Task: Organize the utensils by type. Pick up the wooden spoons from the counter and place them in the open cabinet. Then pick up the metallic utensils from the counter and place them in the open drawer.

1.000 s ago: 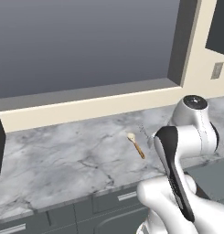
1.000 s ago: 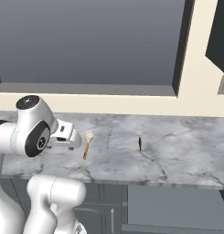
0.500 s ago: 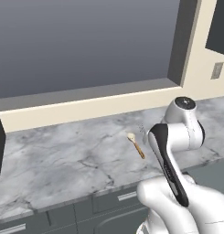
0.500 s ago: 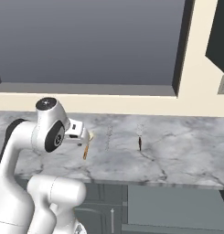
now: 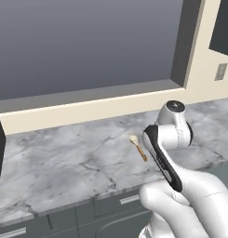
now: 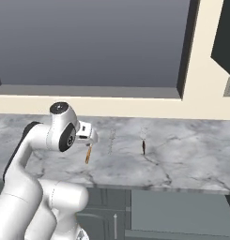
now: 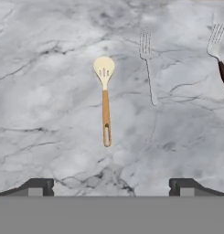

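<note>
One wooden spoon (image 7: 105, 103) with a pale slotted bowl and an orange-brown handle lies flat on the marble counter (image 7: 45, 91). My gripper (image 7: 111, 188) hangs straight above its handle end, open, with the fingertips (image 7: 38, 186) wide apart and nothing between them. In the right base view the gripper (image 6: 88, 137) hovers over the spoon (image 6: 88, 153). The left base view shows the spoon (image 5: 138, 148) just left of my arm. A thin silver fork (image 7: 148, 68) lies right of the spoon, and a dark-handled fork (image 7: 217, 45) lies further right. Both forks (image 6: 111, 140) (image 6: 143, 143) also show on the counter (image 6: 191, 154).
A wide window with a cream sill (image 6: 111, 105) runs behind the counter. A dark wall cabinet (image 6: 226, 37) hangs at the upper right. Below the counter's front edge, a slate-grey open drawer (image 6: 182, 208) shows at the right. Lower cabinet fronts with silver handles (image 5: 129, 200) sit under the counter (image 5: 64, 162).
My arm has reached the hand forward over the counter until it is over the wooden spoon. The jaws stayed open and the utensils have not moved.
</note>
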You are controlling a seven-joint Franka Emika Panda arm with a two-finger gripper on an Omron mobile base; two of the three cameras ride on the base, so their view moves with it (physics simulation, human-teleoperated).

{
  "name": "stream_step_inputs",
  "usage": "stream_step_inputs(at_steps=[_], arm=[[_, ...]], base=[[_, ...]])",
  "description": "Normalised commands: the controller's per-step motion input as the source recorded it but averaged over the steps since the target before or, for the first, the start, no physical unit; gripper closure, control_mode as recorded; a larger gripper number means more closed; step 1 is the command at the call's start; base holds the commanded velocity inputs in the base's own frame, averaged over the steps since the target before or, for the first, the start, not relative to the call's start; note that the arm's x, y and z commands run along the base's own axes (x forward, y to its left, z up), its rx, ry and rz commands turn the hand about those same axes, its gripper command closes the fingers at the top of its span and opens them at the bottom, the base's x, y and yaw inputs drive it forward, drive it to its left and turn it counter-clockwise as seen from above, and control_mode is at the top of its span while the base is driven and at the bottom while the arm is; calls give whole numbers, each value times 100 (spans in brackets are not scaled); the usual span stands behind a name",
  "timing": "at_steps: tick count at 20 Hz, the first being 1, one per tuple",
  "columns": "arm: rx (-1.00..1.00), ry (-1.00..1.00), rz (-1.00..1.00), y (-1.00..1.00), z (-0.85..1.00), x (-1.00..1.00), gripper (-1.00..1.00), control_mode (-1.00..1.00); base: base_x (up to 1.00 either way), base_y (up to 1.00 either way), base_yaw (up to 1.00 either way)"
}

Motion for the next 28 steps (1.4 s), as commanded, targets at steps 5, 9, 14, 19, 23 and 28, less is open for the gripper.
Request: stream_step_inputs(at_steps=[5,9,14,19,23,28], arm=[[-4,4,0,0,-54,33,-100,-100],[-8,1,0,8,-52,23,-100,-100],[-3,0,0,9,-37,44,-100,-100],[0,4,3,0,-28,62,-100,-100],[-1,10,5,0,-27,61,-100,-100],[-3,12,6,4,-34,44,-100,-100]], base=[[0,0,0],[0,0,0],[0,0,0],[0,0,0],[0,0,0],[0,0,0]])
